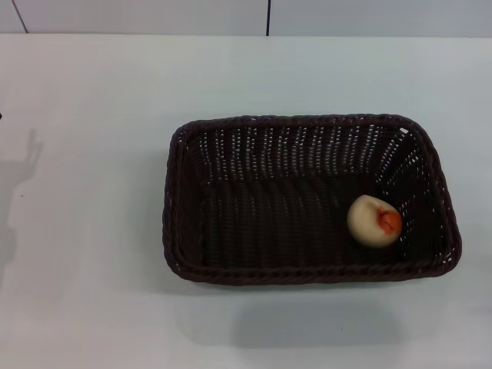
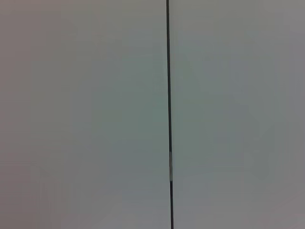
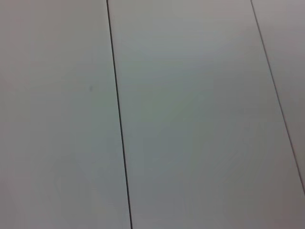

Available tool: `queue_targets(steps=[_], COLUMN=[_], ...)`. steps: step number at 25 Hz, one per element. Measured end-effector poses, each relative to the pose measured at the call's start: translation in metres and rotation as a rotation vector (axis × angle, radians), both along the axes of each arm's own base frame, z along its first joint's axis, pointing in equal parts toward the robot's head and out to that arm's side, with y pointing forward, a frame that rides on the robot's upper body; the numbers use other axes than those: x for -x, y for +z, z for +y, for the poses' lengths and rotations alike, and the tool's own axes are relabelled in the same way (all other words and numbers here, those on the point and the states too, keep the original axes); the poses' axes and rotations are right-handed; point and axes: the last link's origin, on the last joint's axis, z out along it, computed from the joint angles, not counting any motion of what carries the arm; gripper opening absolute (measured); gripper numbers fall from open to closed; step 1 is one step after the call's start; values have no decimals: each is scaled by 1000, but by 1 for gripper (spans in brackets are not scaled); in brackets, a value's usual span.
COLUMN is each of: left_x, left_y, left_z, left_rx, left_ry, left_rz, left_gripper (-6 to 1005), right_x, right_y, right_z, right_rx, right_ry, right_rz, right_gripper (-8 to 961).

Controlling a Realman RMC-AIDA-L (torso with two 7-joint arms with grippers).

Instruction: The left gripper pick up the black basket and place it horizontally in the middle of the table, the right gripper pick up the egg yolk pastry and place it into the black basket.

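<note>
The black basket [image 1: 307,131] lies flat and lengthwise across the white table [image 1: 92,292], a little right of the middle in the head view. The egg yolk pastry [image 1: 374,221] rests inside it near the right end, tipped so its orange-red spot faces right. Neither gripper shows in the head view. The left wrist view and the right wrist view show only pale panels with thin dark seams, with no fingers, basket or pastry in them.
A pale wall with a dark vertical seam [image 1: 268,17] runs behind the table's far edge. A faint shadow [image 1: 23,169] falls on the table at the far left.
</note>
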Motion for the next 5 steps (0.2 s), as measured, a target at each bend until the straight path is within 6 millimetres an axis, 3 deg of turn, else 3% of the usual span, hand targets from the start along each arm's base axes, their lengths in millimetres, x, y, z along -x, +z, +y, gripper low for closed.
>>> queue_targets(steps=[5], left_x=[-1], left_y=[-1], left_z=[-5], left_rx=[0], left_ry=[-13], left_rz=[5], left_gripper=[799], right_x=[1], right_y=[0], right_z=[-1], right_rx=[-7], right_ry=[6], right_rz=[-1], right_gripper=[688])
